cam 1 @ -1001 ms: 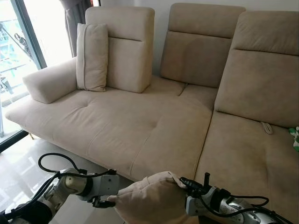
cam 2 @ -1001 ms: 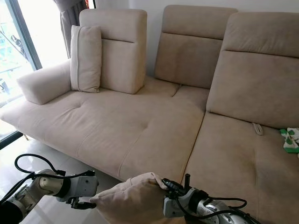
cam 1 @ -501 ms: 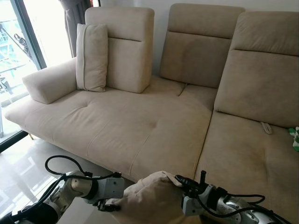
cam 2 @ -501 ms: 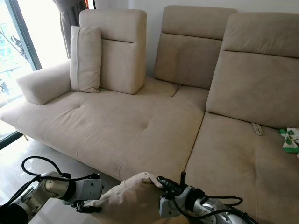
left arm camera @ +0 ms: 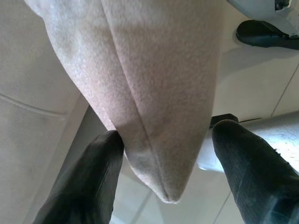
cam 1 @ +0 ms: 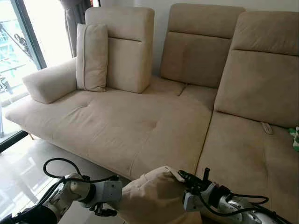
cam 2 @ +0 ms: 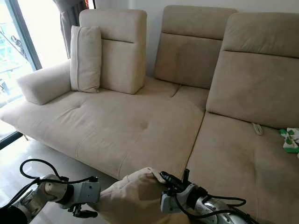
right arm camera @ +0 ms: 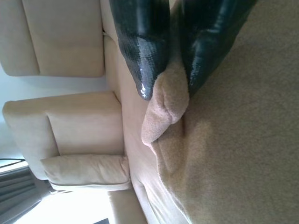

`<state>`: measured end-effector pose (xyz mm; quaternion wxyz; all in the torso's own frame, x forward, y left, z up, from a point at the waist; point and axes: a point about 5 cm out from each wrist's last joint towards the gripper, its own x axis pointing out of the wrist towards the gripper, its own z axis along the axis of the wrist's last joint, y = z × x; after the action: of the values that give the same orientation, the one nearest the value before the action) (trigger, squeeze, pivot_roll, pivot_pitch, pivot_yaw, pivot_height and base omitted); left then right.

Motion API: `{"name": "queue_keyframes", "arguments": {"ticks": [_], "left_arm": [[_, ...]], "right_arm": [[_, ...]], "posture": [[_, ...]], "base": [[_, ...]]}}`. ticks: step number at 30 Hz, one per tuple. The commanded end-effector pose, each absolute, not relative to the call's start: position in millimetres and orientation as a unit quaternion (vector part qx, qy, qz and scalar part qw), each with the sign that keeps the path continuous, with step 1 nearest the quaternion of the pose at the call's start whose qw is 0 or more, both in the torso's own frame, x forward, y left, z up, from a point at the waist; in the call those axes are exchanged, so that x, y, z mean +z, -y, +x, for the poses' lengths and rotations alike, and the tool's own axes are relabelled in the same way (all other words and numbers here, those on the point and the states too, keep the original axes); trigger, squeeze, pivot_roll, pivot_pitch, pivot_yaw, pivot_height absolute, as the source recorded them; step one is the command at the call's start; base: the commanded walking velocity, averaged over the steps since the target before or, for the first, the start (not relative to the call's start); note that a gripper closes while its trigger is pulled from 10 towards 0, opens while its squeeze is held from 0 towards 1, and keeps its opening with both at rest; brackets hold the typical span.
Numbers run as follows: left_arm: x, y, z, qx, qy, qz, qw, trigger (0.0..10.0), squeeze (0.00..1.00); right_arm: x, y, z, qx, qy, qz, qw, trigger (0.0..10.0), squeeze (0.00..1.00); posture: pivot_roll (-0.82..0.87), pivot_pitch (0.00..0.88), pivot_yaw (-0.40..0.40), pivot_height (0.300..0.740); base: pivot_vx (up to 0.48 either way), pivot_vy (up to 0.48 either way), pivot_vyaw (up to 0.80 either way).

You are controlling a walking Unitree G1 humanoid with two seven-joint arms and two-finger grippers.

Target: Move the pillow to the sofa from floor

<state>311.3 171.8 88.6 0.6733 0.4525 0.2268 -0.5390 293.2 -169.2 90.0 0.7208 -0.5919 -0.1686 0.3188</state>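
Our right hand [cam 1: 180, 174] pinches the pillow [cam 1: 154, 196], now raised slightly nearer the sofa [cam 1: 140, 126] edge. Our left hand [left arm camera: 163, 186], spread, is around a corner of the pillow. The placing can follow.

You get bright daylight from the window [cam 1: 14, 56] at the sofa's [cam 1: 140, 121] left end; the glass is blown out to near white. Light falls across the seat from that end, so the armrest [cam 1: 46, 84] and the floor tiles [cam 1: 18, 172] gleam with pale glare. Both eye views are sharp, with slight bending at the edges. In the left wrist view the black fingers [left arm camera: 88, 186] are soft and out of focus; the right wrist view is dimmer and shaded.
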Motion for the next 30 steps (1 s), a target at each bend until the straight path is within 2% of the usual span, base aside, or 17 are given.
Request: {"name": "queue_keyframes", "arguments": {"ticks": [1,7,14,26,27,29,30], "left_arm": [[83.3,-175.2,307.9,-0.541,-0.247,0.46,0.66,10.0,0.0],[85.3,-163.1,309.2,-0.545,-0.227,0.446,0.673,10.0,0.0],[92.0,-160.9,312.4,-0.54,-0.218,0.449,0.678,10.0,0.0],[91.9,-159.6,307.8,-0.553,-0.228,0.447,0.665,10.0,0.0],[91.1,-159.0,306.1,-0.559,-0.232,0.442,0.662,9.6,0.0],[91.1,-159.0,306.1,-0.559,-0.232,0.442,0.662,9.6,0.0],[90.8,-158.5,304.7,-0.564,-0.236,0.435,0.661,0.2,0.0]], "right_arm": [[113.8,166.0,301.4,0.27,0.221,-0.581,0.736,0.0,0.0],[110.4,159.5,300.9,0.281,0.216,-0.579,0.734,0.0,0.0],[104.4,150.3,300.2,0.289,0.21,-0.577,0.734,0.0,0.0],[111.1,141.5,308.3,0.264,0.217,-0.576,0.743,0.0,0.0],[113.6,140.0,309.3,0.258,0.223,-0.575,0.744,0.0,0.0],[113.6,140.0,309.3,0.258,0.223,-0.575,0.744,0.0,0.0],[116.8,138.1,309.9,0.251,0.231,-0.572,0.746,0.0,0.0]], "posture": [[0.01,0.0,0.011,0.573],[0.01,0.0,0.011,0.573],[0.02,0.0,0.01,0.573],[0.02,0.0,0.012,0.573],[0.02,0.0,0.012,0.573],[0.02,0.0,0.012,0.573],[0.03,0.0,0.015,0.573]], "base": [[0.0,0.0,0.0],[0.0,0.0,0.0],[0.0,0.0,0.0],[0.0,0.0,0.0],[0.0,0.0,0.0],[0.0,0.0,0.0],[0.0,0.0,0.0]]}}
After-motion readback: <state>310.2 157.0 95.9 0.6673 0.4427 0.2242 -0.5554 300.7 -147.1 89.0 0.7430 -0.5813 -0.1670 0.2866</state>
